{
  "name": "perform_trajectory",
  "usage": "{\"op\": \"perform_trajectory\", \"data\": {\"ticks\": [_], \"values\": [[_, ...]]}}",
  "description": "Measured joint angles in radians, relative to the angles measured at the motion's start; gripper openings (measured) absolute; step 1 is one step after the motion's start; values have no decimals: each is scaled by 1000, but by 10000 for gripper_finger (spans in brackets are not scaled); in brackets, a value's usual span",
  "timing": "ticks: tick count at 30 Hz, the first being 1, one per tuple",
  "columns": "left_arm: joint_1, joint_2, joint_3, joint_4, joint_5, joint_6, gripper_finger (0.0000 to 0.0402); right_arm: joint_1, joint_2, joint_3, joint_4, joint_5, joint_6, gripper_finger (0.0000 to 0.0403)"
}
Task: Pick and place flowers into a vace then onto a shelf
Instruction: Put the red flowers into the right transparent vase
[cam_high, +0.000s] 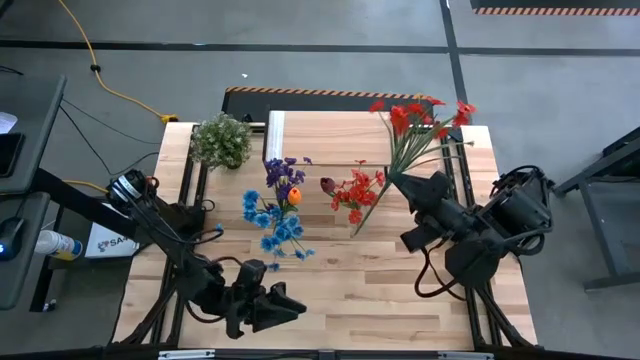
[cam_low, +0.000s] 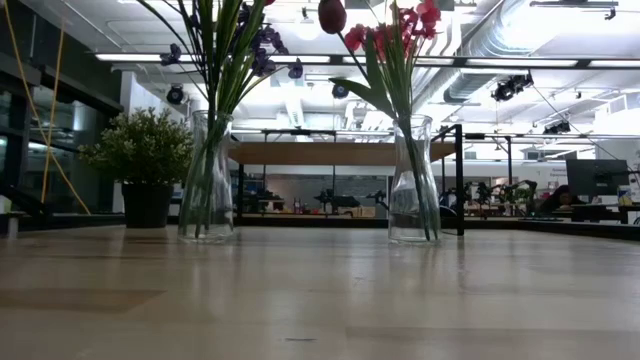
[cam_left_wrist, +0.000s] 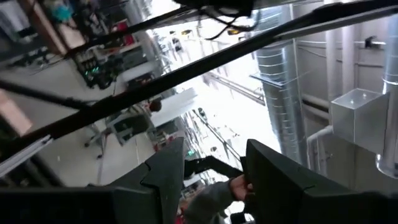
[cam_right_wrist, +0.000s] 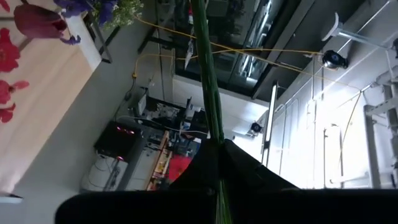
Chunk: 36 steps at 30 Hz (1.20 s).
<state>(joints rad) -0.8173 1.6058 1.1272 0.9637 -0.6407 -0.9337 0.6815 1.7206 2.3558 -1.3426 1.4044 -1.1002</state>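
Note:
Two clear glass vases stand mid-table. The left vase holds blue, purple and orange flowers. The right vase holds red and maroon ones. My right gripper is above the table's right part, shut on a bunch of red flowers whose blooms point toward the far edge. My left gripper is moving, half open, near the near edge, holding nothing. The shelf stands at the far edge on black legs. My right gripper pinches the green stems of the red flowers between its two fingers, which lie across the stems. The bunch is lifted clear of the table, and its blooms fan out toward the far edge. The stems' lower ends slant toward the right vase.
A bushy pale-green potted plant stands at the far left corner beside the shelf. Bare wood tabletop lies between the vases and the near edge. A yellow cable runs over the floor beyond the table.

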Motion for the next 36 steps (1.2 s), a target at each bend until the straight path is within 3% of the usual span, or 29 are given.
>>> {"op": "perform_trajectory", "data": {"ticks": [9, 16, 25, 36], "values": [[0, 0, 169, -70, -88, 209, 207, -1, 2, 0, -37, -24, -97, 0], [12, 0, 289, -240, -252, 257, 207, 2, 58, 0, -39, -45, -161, 0], [45, 1, 333, -295, -268, 257, 207, 13, 147, 0, -39, -44, -183, 0], [111, 2, 332, -359, -267, 249, 207, 119, 172, 0, -36, -33, -187, 0]]}}
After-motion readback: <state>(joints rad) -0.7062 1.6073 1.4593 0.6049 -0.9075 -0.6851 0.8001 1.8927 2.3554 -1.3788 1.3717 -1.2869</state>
